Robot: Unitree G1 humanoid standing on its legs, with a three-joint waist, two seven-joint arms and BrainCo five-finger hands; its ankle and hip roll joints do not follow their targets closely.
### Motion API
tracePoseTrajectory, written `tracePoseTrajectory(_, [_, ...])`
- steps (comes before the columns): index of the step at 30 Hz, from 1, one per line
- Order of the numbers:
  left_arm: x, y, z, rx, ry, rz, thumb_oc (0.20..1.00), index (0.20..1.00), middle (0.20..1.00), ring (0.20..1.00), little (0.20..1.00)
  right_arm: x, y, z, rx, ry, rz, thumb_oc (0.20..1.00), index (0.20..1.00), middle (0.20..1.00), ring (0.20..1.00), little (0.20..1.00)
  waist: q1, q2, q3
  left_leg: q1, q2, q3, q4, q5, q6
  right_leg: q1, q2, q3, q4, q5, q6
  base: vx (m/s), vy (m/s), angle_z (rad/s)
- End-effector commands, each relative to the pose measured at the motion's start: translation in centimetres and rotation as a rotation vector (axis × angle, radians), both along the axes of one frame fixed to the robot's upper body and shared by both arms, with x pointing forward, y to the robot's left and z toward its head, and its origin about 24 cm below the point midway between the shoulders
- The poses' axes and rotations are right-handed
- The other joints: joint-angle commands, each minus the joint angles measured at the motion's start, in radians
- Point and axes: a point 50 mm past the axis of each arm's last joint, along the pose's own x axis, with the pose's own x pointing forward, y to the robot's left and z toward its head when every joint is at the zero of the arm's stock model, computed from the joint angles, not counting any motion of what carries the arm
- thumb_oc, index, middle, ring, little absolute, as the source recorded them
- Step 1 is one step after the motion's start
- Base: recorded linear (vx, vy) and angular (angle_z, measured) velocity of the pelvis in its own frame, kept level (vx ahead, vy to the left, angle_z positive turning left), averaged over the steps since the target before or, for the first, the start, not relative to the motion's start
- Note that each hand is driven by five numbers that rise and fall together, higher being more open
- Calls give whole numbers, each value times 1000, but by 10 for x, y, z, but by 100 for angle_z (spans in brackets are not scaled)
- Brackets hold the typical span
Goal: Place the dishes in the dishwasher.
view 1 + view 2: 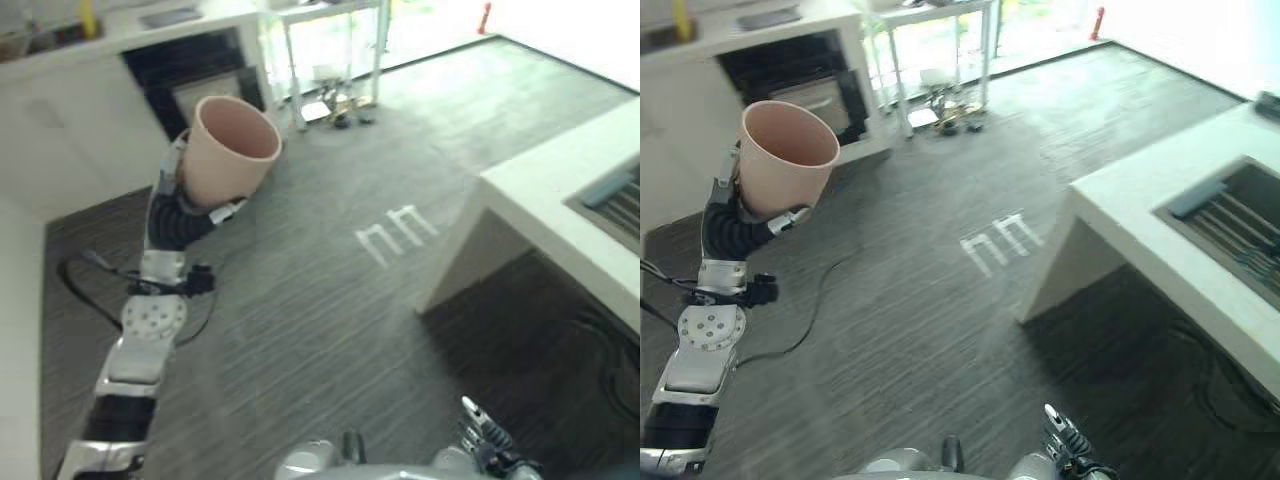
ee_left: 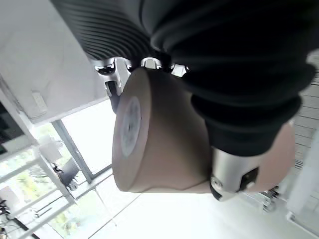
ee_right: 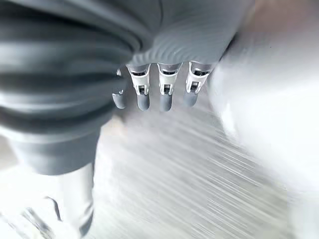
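Left robot hand curled around pink cup, held high over floor, mouth tilted. Right robot hand hangs relaxed, fingers straight. Advice: keep grip firm, approach dishwasher slowly.

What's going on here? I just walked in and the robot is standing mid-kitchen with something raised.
The robot's left hand holds a pink cup up in the air, fingers curled round it, its open mouth tipped up. Its right hand hangs low with straight fingers, holding nothing. A white counter with a sink stands to its right. The cup is not yet in any dishwasher.
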Motion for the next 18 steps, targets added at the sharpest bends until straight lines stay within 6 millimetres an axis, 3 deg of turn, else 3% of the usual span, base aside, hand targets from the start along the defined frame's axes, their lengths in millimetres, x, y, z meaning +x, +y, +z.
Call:
tracePoseTrajectory(1, [-11, -8, 27, -8, -115, -96, 200, 200, 200, 200, 200, -27, -17, -5, 8, 70, -4, 1000, 1000, 1000, 1000, 1000, -34, 37, -45, 234, -68, -130, -344, 71, -25, 106, 85, -70, -177, -23, -8, 204, -161, 237])
tracePoseTrajectory(3, [-8, -12, 25, -6, -100, -108, 200, 200, 200, 200, 200, -30, -18, -6, 3, 92, 54, 1000, 1000, 1000, 1000, 1000, -36, 34, -43, 236, -62, -144, -329, 63, -30, 113, 102, -44, -173, -40, -15, 210, -188, 79])
tracePoseTrajectory(8, [-10, -17, 21, -25, -93, -104, 200, 200, 200, 200, 200, -25, -16, -7, -22, 133, 129, 1000, 1000, 1000, 1000, 1000, -12, 35, -51, 240, -24, -134, -318, 69, -58, 158, 126, -83, -207, -60, -45, 147, -149, 30])
tracePoseTrajectory(9, [-11, -18, 20, -30, -96, -102, 200, 200, 200, 200, 200, -23, -15, -7, -31, 138, 155, 1000, 1000, 1000, 1000, 1000, -6, 37, -53, 240, -8, -129, -321, 78, -70, 167, 133, -97, -216, -63, -53, 207, -213, 28])
tracePoseTrajectory(10, [-16, -19, 21, -46, -108, -93, 200, 200, 200, 200, 200, -15, -16, -5, -68, 138, 227, 1000, 1000, 1000, 1000, 1000, 11, 45, -52, 220, 47, -132, -315, 114, -110, 183, 160, -131, -223, -87, -84, 215, -240, 61])
tracePoseTrajectory(13, [-18, -20, 23, -67, -105, -109, 200, 200, 200, 200, 200, -9, -22, -2, -88, 121, 233, 1000, 1000, 1000, 1000, 1000, 25, 47, -48, 187, 83, -131, -296, 147, -137, 189, 173, -171, -220, -103, -106, 112, -170, 49])
tracePoseTrajectory(15, [-19, -22, 22, -64, -98, -138, 200, 200, 200, 200, 200, -8, -26, -1, -92, 115, 219, 1000, 1000, 1000, 1000, 1000, 29, 47, -47, 171, 95, -106, -288, 165, -145, 196, 174, -202, -224, -102, -111, 24, -83, 58])
tracePoseTrajectory(18, [-18, -31, 22, -45, -92, -186, 200, 200, 200, 200, 200, -10, -29, 0, -79, 100, 175, 1000, 1000, 1000, 1000, 1000, 15, 55, -41, 171, 112, -14, -302, 192, -154, 211, 166, -267, -226, -102, -111, -12, -35, 100])
